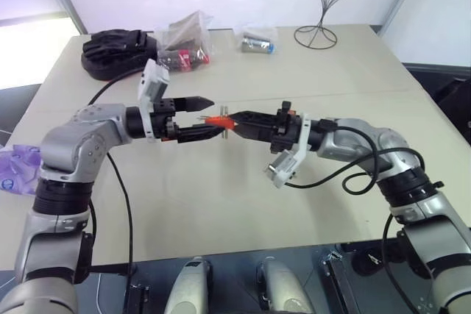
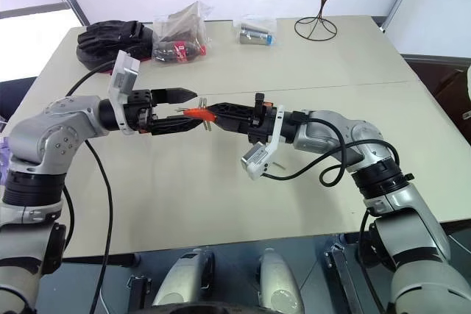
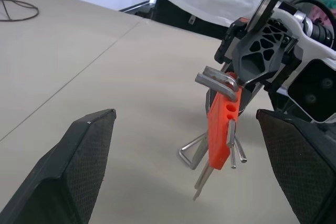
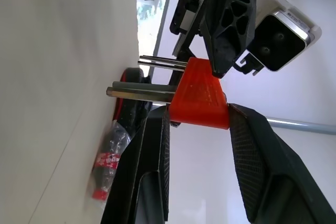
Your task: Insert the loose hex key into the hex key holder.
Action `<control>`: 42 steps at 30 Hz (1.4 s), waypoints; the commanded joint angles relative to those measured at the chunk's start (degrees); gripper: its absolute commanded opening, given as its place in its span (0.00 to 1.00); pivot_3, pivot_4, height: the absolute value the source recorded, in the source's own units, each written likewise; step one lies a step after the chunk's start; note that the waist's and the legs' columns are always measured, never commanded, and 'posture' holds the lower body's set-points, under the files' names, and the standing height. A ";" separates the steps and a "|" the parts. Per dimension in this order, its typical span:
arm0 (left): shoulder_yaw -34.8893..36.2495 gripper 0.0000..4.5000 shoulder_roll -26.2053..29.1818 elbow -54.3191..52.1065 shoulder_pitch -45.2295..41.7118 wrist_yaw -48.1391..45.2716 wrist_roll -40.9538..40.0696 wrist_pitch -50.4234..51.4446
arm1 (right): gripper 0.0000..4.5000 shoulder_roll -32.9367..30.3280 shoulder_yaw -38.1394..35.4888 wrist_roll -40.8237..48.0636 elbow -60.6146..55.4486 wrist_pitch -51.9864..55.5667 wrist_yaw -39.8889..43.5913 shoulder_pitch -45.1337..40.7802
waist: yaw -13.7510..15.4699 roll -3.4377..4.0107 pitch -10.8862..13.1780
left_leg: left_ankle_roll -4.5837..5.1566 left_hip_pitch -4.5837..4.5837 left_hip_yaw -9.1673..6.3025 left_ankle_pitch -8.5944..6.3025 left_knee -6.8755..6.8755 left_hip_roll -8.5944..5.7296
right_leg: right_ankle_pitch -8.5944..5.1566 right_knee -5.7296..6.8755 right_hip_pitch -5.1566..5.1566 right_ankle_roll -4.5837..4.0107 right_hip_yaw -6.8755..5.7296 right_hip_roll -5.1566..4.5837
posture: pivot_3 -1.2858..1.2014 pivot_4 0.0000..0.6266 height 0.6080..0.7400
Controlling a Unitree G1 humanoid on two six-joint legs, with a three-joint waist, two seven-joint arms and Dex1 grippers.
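Above the middle of the pale surface [image 1: 243, 204] the two grippers meet, both held level and pointing at each other. The right gripper [image 4: 198, 121] is closed on the hex key holder [image 3: 220, 129], an orange-red block with several grey keys sticking out of it. The left gripper [image 3: 189, 166] is wide open and holds nothing; the holder hangs between its fingers [image 3: 84, 156] without touching them. I cannot tell which of the grey rods is the loose hex key. The step in hand seems a handover or a regrasp. Next, the left gripper should probably close on one part, carefully aligned.
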 commanded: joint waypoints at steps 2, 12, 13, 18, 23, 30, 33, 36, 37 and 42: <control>1.91 1.00 0.55 -2.44 -0.43 -0.63 -1.28 -0.17 | 0.23 0.04 -1.04 1.38 -0.18 -0.43 0.36 -1.75 | 0.01 0.00 0.00 | 0.00 0.00 0.00 0.00 0.00 0.00 | 0.00 0.00 0.00 0.00 0.00 0.00 | 0.52 0.24 1.00; 0.91 1.00 0.79 -3.12 0.95 -1.48 -0.81 -0.52 | 0.23 -0.06 -1.39 2.39 -0.06 -0.31 1.76 -1.54 | 0.00 0.00 0.00 | 0.00 0.00 0.00 0.00 0.00 0.00 | 0.00 0.00 0.00 0.00 0.00 0.00 | 0.52 0.24 1.00; 0.73 1.00 0.84 -3.12 1.14 -1.55 -0.52 -0.69 | 0.23 -0.05 -1.43 2.58 -0.01 -0.24 1.92 -1.65 | 0.01 0.00 0.00 | 0.00 0.00 0.00 0.00 0.00 0.00 | 0.00 0.00 0.01 0.00 0.00 0.00 | 0.52 0.24 1.00; 0.31 1.00 0.92 -3.24 1.46 -2.11 0.29 -1.08 | 0.23 0.06 -1.57 3.37 -0.02 0.06 2.55 -1.82 | 0.02 0.00 0.00 | 0.00 0.00 0.00 0.00 0.01 0.00 | 0.00 0.00 0.01 0.00 0.00 0.00 | 0.52 0.24 1.00; 0.21 1.00 0.68 -3.13 1.33 -2.22 0.77 -1.30 | 0.23 0.12 -1.55 4.09 -0.49 0.26 3.25 -1.56 | 0.02 0.00 0.00 | 0.00 0.00 0.00 0.00 0.01 0.00 | 0.00 0.00 0.01 0.00 0.00 -0.01 | 0.52 0.24 1.00; 0.57 0.57 -0.98 -3.49 1.19 -0.94 0.38 -1.15 | 0.23 -0.08 -1.62 4.95 -1.57 0.75 4.45 -0.56 | 0.05 0.00 0.00 | 0.00 0.00 0.00 0.00 0.01 0.01 | 0.00 0.01 0.01 0.00 0.00 0.00 | 0.52 0.24 1.00; 0.62 0.20 -1.38 -3.64 1.26 -0.71 0.24 -0.89 | 0.23 -0.27 -1.65 5.21 -1.82 0.87 4.98 -0.14 | 0.03 0.00 0.00 | 0.00 0.00 0.00 0.00 0.02 0.01 | 0.00 0.00 0.02 0.00 0.00 -0.01 | 0.52 0.24 1.00; 0.52 0.02 -1.70 -3.77 1.48 -0.51 0.35 -0.86 | 0.23 -0.30 -1.72 5.48 -2.14 1.09 5.37 0.09 | 0.04 0.00 0.00 | 0.00 0.00 0.00 0.00 0.02 0.01 | 0.00 0.01 0.02 0.00 0.00 -0.01 | 0.52 0.24 1.00; 0.47 0.02 -1.77 -3.69 1.45 -0.47 0.39 -0.87 | 0.23 -0.30 -1.71 5.59 -2.16 1.17 5.50 0.06 | 0.03 0.00 0.00 | 0.00 0.00 0.00 0.00 0.02 0.01 | 0.00 0.01 0.02 0.00 0.00 -0.01 | 0.52 0.24 1.00; 0.12 0.02 -2.02 -3.95 1.95 -0.25 0.55 -0.88 | 0.23 -0.22 -1.78 6.28 -2.95 1.63 6.30 0.48 | 0.04 0.00 0.00 | 0.00 0.00 -0.01 0.00 0.01 0.01 | 0.00 0.01 0.02 0.00 0.00 -0.01 | 0.52 0.24 1.00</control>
